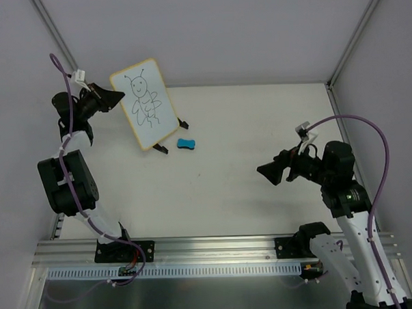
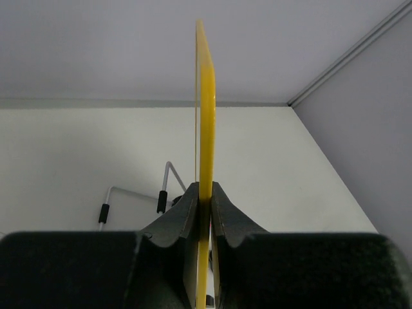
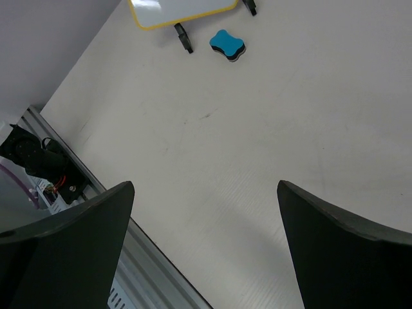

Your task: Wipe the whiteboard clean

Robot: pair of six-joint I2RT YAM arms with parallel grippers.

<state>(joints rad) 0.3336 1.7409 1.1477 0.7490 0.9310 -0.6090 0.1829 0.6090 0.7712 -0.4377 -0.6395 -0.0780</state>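
Left wrist view: whiteboard [image 2: 206, 103] seen edge-on, so only its yellow rim shows. The drawing face is not visible, and the lower end is hidden between the fingers [image 2: 187, 225] of the left gripper [image 2: 205, 190] and cut by the bottom edge. Right wrist view: the board is cropped by the top edge. Only a bottom strip and two black feet [image 3: 185, 37] show, the farther foot clipped. The right gripper [image 3: 205, 193] fingers run off the bottom edge. Top view: right arm [image 1: 361, 257] cropped at the lower right corner.

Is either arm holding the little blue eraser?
No, the blue eraser lies loose on the table beside the whiteboard.
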